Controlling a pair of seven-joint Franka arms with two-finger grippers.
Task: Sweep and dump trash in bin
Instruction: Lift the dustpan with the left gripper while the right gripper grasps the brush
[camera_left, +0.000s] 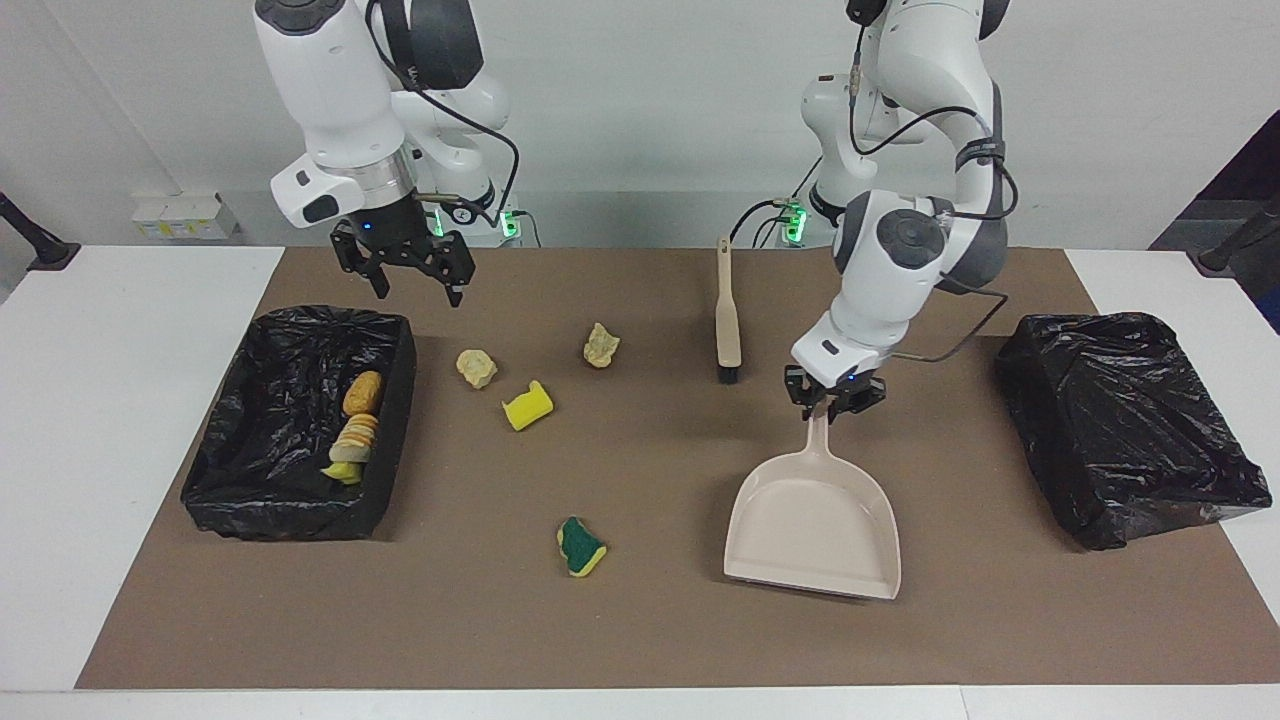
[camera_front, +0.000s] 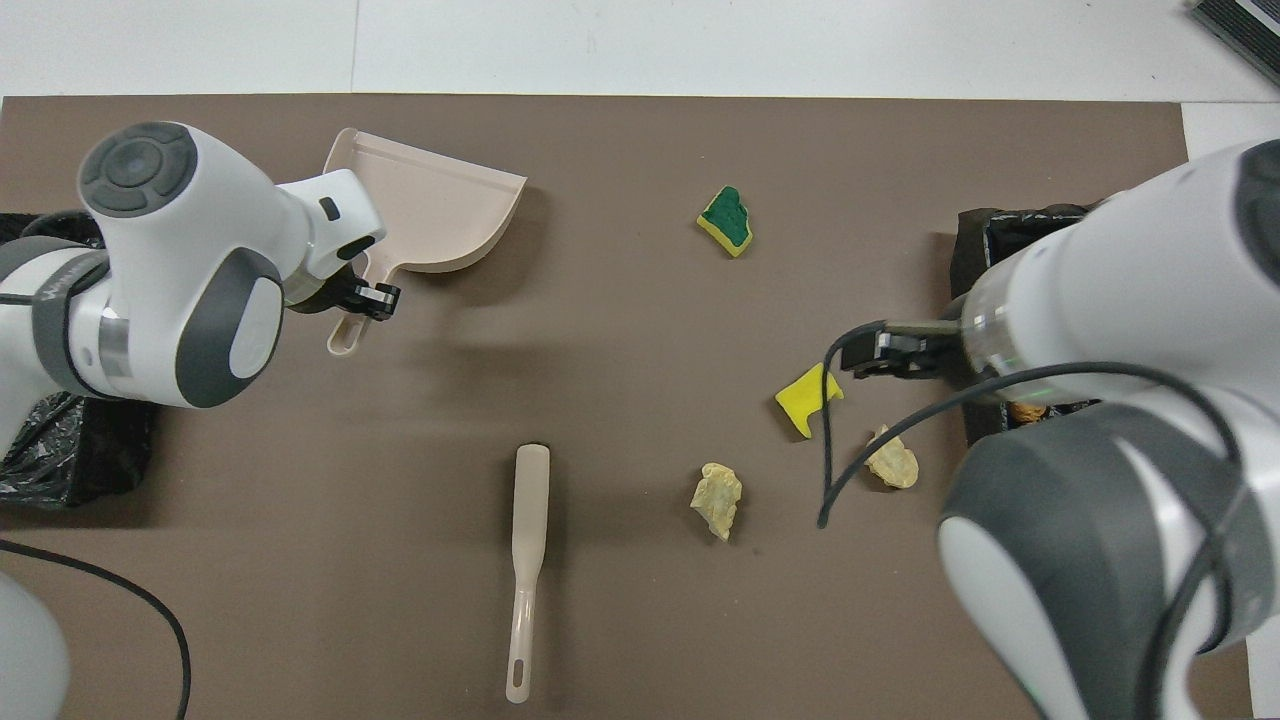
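My left gripper (camera_left: 833, 400) is shut on the handle of the beige dustpan (camera_left: 815, 525), whose mouth faces away from the robots; it also shows in the overhead view (camera_front: 430, 210). My right gripper (camera_left: 412, 280) is open and empty, up in the air over the mat by the black bin's (camera_left: 280, 515) near corner. Loose trash on the mat: a tan lump (camera_left: 477, 368), a yellow sponge bit (camera_left: 528, 405), a second tan lump (camera_left: 601, 345) and a green-and-yellow piece (camera_left: 580, 547). An orange-brown lump (camera_left: 362, 392) and stacked pieces (camera_left: 353, 440) lie in that bin.
The beige brush (camera_left: 727, 310) lies on the brown mat between the arms, nearer to the robots than the dustpan. A second black-lined bin (camera_left: 1120, 420) stands at the left arm's end of the table. White table edges (camera_left: 120, 450) frame the mat.
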